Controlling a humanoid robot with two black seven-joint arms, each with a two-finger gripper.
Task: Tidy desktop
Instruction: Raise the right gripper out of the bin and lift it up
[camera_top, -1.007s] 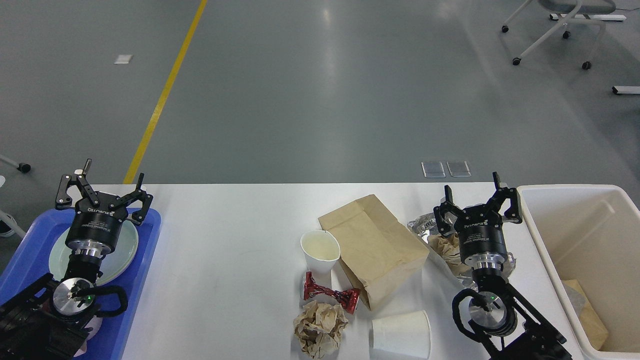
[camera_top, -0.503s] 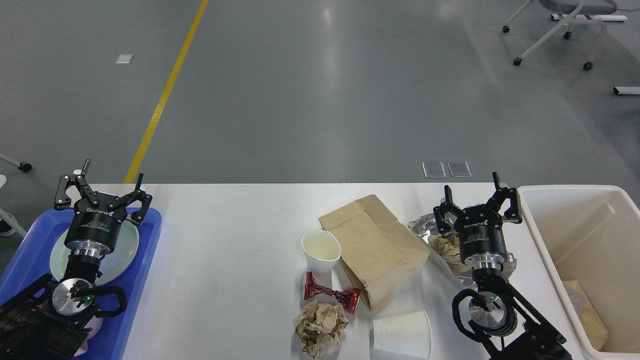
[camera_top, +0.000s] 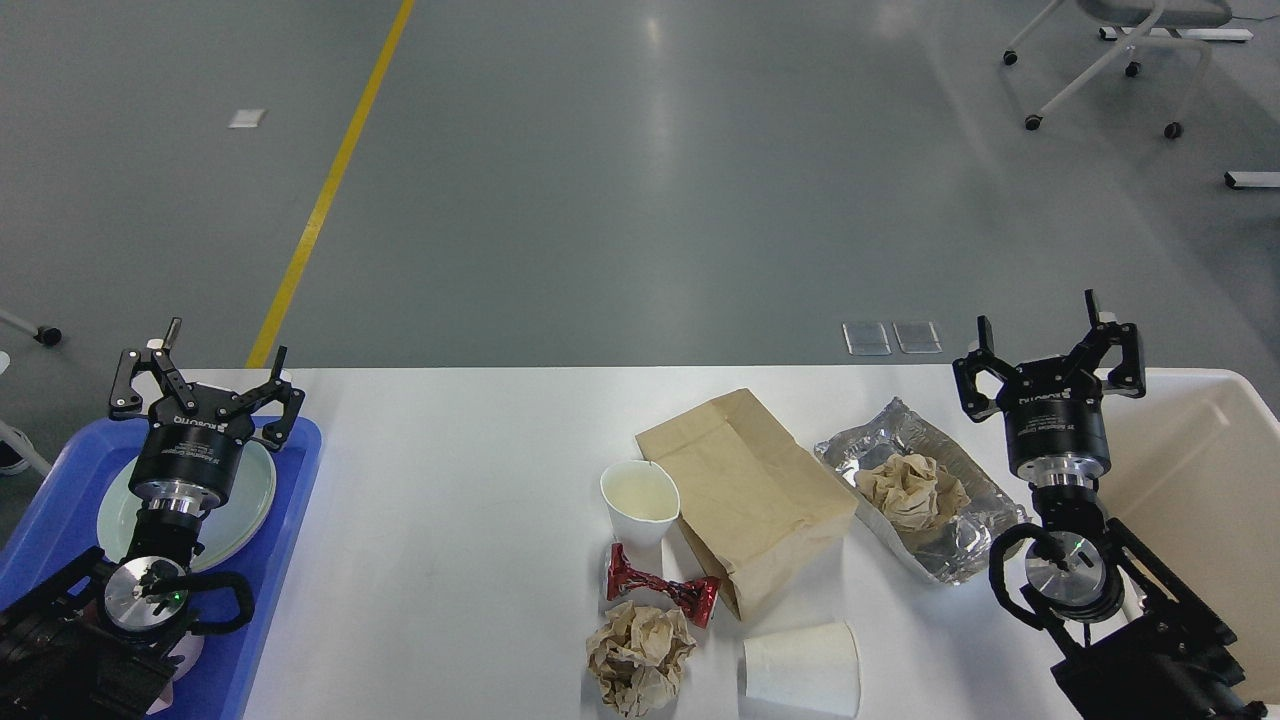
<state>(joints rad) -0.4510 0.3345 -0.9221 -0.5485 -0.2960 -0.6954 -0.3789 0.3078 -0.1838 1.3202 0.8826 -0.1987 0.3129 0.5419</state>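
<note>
The white desktop (camera_top: 450, 520) carries litter at its middle and right. A brown paper bag (camera_top: 745, 495) lies flat. An upright white paper cup (camera_top: 640, 500) stands left of it. A red wrapper (camera_top: 660, 590) and a crumpled brown paper ball (camera_top: 640, 655) lie in front. A second white cup (camera_top: 803, 668) lies on its side. A foil sheet (camera_top: 930, 500) holds crumpled brown paper (camera_top: 908, 490). My right gripper (camera_top: 1050, 350) is open and empty, right of the foil, at the bin's left rim. My left gripper (camera_top: 205, 375) is open and empty above the tray.
A blue tray (camera_top: 290, 480) with a pale green plate (camera_top: 255, 490) sits at the desktop's left end. A cream-white bin (camera_top: 1200, 440) stands at the right end, partly hidden by my right arm. A wheeled chair (camera_top: 1110, 60) stands on the floor far back right.
My right gripper has moved right and away from the foil toward the bin, still open, uncovering the foil and the crumpled paper on it. The left arm has not moved.
</note>
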